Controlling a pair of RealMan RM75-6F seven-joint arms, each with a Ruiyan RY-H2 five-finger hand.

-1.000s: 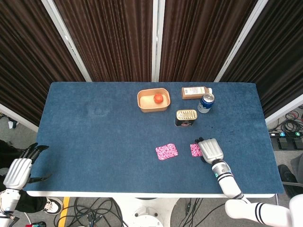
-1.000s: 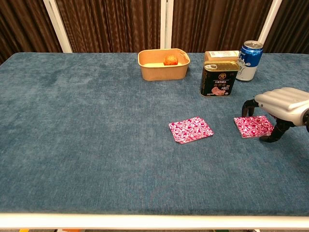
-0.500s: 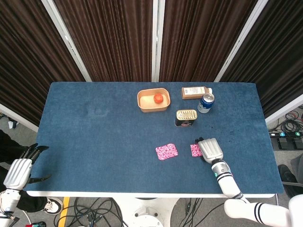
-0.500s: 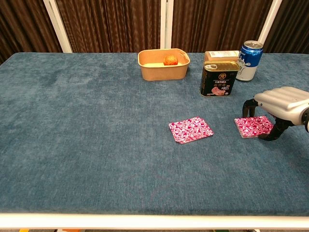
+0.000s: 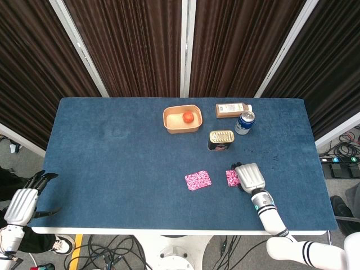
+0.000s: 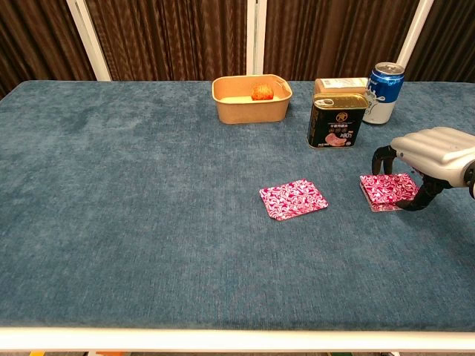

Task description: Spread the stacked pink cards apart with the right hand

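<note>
A small stack of pink patterned cards (image 6: 386, 189) lies on the blue table right of centre, also seen from the head view (image 5: 231, 178). My right hand (image 6: 434, 148) arches palm-down over its right side. One fingertip stands at the stack's far left edge and the thumb at its near right edge, so the top card sits pinched between them, lifted off the rest. A single pink card (image 6: 293, 199) lies flat about a hand's width to the left (image 5: 198, 180). My left hand (image 5: 22, 199) hangs off the table's front left corner, fingers apart and holding nothing.
Behind the cards stand a dark tin (image 6: 337, 121), a blue drink can (image 6: 383, 92) and a brown box (image 5: 233, 109). A tan bowl (image 6: 251, 107) with a small orange fruit (image 6: 260, 91) sits at the back centre. The table's front edge runs just beyond my right wrist.
My right hand has shifted slightly away from the front edge, and the stack's top card has risen a little with it. The lone card and my left hand have not moved.
</note>
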